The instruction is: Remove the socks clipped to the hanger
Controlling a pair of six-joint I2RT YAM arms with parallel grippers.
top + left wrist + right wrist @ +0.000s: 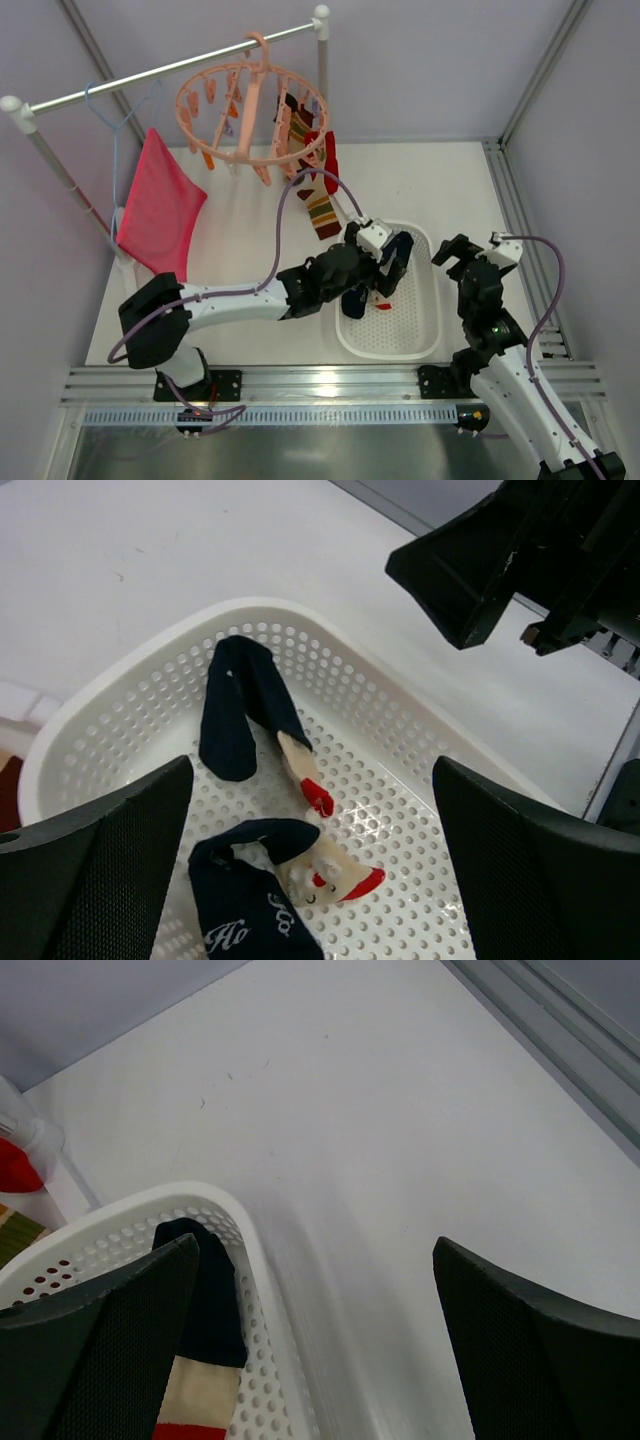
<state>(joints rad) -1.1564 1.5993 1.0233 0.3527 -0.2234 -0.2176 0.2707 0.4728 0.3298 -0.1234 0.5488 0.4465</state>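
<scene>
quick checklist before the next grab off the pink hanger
1. left hand open, nothing in it: ok
2. two navy socks lying inside the white basket, clear of that hand: ok
3. right hand open and empty, beside the basket rim: ok
4. hanger cleared: not ok, the striped sock and red sock hang from it
5. which peg holds the striped sock: cannot tell
</scene>
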